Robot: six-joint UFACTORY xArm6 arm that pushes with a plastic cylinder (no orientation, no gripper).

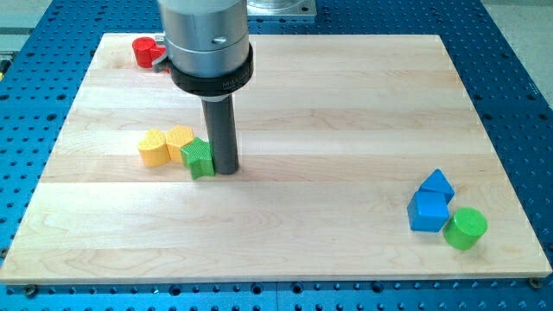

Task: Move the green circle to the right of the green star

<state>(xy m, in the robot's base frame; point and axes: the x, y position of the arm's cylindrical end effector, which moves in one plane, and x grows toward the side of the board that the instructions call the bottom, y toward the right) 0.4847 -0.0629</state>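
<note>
The green circle is a short green cylinder at the view's lower right, touching the blue blocks. The green star sits left of centre on the wooden board. My tip is the lower end of the dark rod, standing right against the star's right side. The green circle is far to the view's right of the tip and the star.
Two yellow blocks lie side by side just left of the star. A blue cube and a blue triangular block sit beside the green circle. A red block is at the top left, partly hidden by the arm.
</note>
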